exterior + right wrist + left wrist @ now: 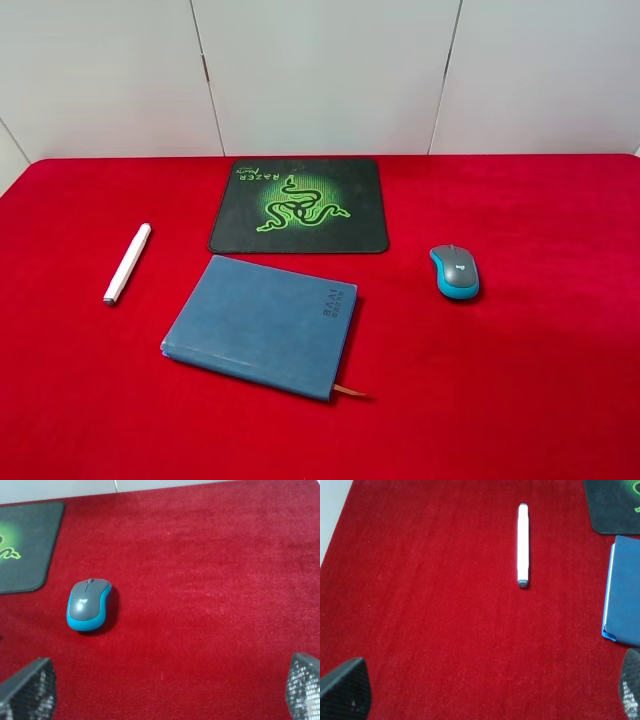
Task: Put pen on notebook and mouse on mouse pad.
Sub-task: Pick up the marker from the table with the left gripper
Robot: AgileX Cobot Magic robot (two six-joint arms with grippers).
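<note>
The white pen (127, 263) lies on the red cloth left of the slate-blue notebook (262, 322), also seen as pen (523, 545) and notebook (625, 597) in the left wrist view. The black mouse pad (299, 205) with its green logo sits behind the notebook. The grey and teal mouse (455, 271) rests on the cloth right of the pad, also mouse (88, 604) beside the mouse pad (27, 545). My left gripper (485, 695) is open, well short of the pen. My right gripper (170, 690) is open, apart from the mouse. Neither arm shows in the exterior view.
A red cloth (520, 380) covers the whole table. White wall panels (320, 70) stand behind its far edge. The notebook's brown ribbon (350, 390) sticks out toward the front.
</note>
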